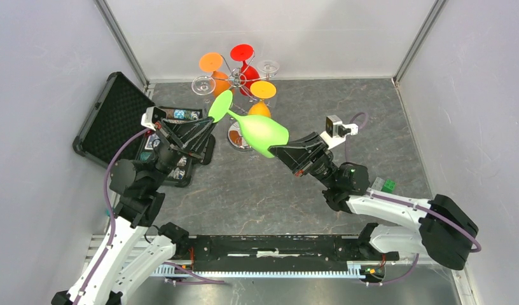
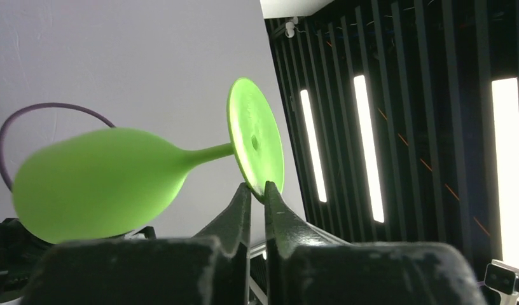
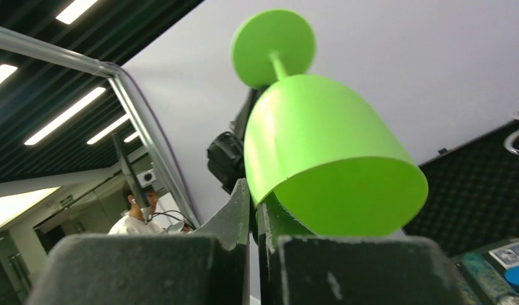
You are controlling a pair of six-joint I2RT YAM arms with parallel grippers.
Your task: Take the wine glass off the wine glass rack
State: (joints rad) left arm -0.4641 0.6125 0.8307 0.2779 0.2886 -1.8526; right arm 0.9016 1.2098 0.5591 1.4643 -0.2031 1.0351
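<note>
A green wine glass (image 1: 260,132) lies on its side in the air in front of the chrome wine glass rack (image 1: 239,79). My right gripper (image 1: 276,150) is shut on the rim of its bowl (image 3: 327,159), one finger inside and one outside. My left gripper (image 1: 209,122) is shut on the edge of its round foot (image 2: 255,140). In the left wrist view the bowl (image 2: 98,184) points left and the stem runs to the foot above my fingertips (image 2: 244,197). The rack holds orange, red and clear glasses upside down.
An open black case (image 1: 114,117) with small items lies at the left under my left arm. An orange glass (image 1: 262,91) hangs on the rack just behind the green glass. Grey walls close in the table on three sides.
</note>
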